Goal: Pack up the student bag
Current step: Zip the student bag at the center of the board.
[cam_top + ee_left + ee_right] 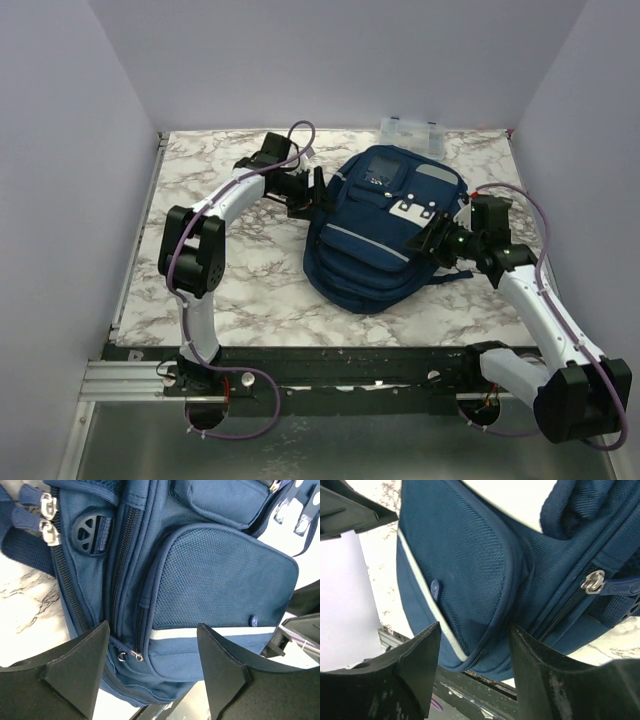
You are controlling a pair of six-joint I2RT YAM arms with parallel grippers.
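Grippers numbered two, left gripper (318, 196) spread apart beside one student bag (372, 250), right gripper (433, 240) likewise spread at its opposite side pocket, bag lay between them on marble table (200, 180), one clear box (410, 129) sat behind.

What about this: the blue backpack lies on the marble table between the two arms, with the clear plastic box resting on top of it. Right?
No. The clear plastic box sits on the marble table behind the backpack, at the far edge, not on top of it, as the top external view shows. The backpack lies between the left arm and right arm.
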